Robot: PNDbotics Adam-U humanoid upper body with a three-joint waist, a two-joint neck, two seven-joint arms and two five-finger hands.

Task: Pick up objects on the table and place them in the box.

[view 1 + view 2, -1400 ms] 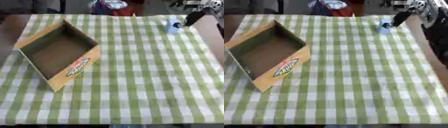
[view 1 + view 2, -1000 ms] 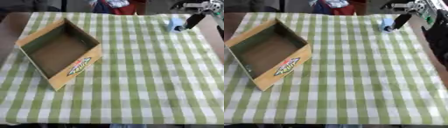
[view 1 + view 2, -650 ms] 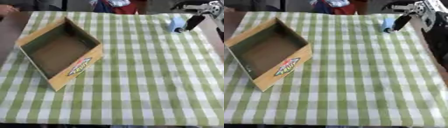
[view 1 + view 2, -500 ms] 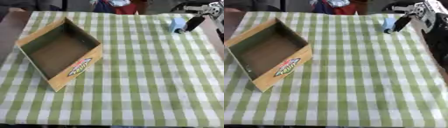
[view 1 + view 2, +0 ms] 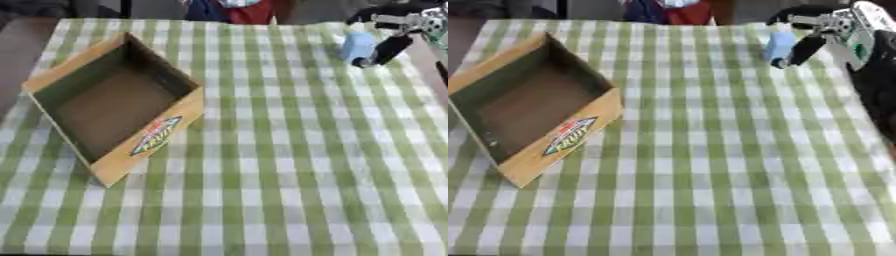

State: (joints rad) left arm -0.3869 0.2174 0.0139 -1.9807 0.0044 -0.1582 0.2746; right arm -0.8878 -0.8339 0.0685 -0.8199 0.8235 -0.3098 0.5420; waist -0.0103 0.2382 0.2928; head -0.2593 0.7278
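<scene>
right hand (image 5: pixel 811 45) beside pale blue object (image 5: pixel 779 44) on green-checked tablecloth (image 5: pixel 710 150)

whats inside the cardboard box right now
Nothing shows inside the cardboard box: only its bare brown floor. The near wall hides a strip of floor just behind it.

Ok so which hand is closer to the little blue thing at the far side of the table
The right hand: a dark finger sits right beside the blue thing at the far right. The left hand shows in neither view.

Box (image 5: pixel 153 132) front: coloured diamond-shaped logo, lettering reads 'FRUIT'. No other text.
</scene>
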